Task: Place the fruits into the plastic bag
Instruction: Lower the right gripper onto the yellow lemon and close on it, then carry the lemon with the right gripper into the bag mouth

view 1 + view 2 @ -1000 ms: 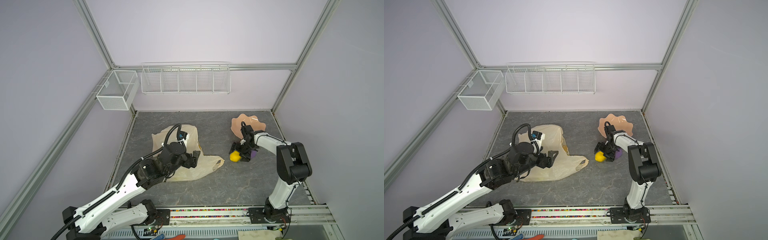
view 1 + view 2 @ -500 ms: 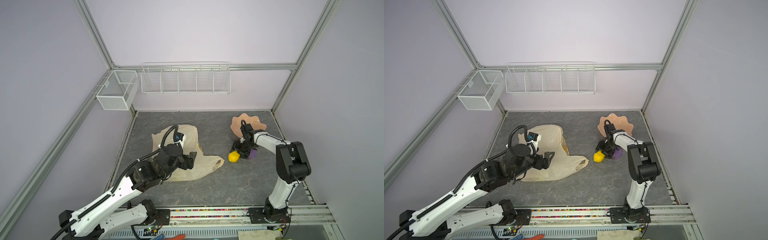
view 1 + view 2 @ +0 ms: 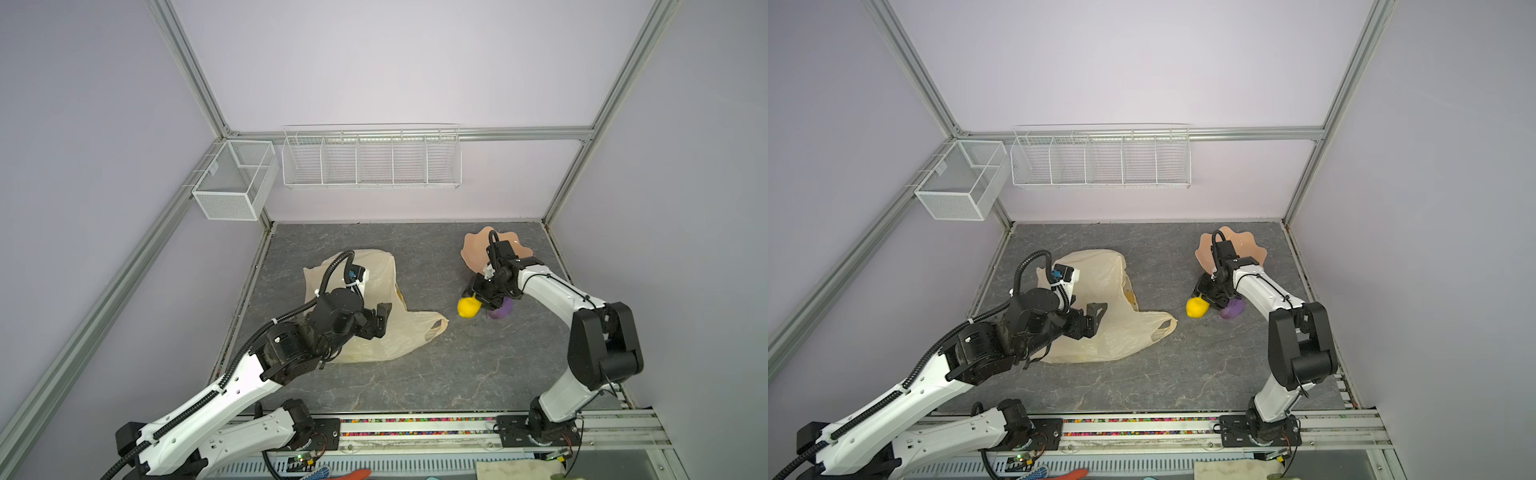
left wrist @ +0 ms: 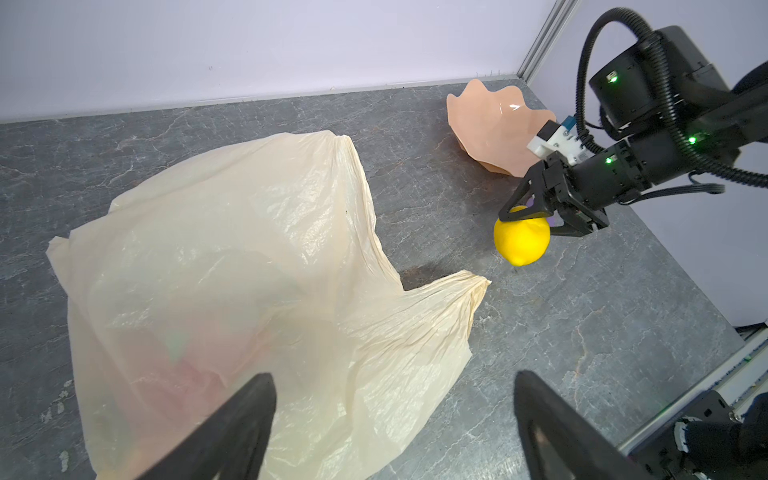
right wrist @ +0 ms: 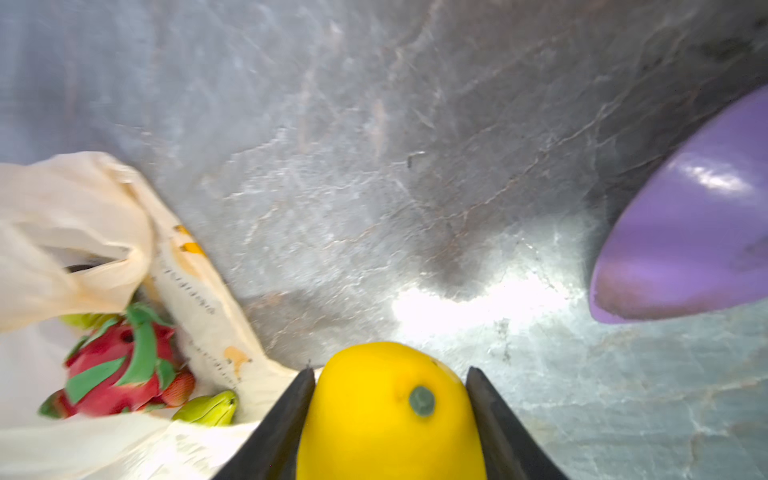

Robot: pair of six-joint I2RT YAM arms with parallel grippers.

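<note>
arms (image 3: 232,386): white links | black joints | black corrugated cables (image 3: 332,270) | green LEDs (image 4: 692,140)

We've got 2 top views high above the near edge, looking down across the table (image 3: 415,374). Left wrist cam hangs over the plastic bag (image 4: 249,249), facing right. Right wrist cam hugs the yellow citrus (image 5: 386,415), facing left. All 4 catch both.

Bright even light; blurred wrist view
</note>
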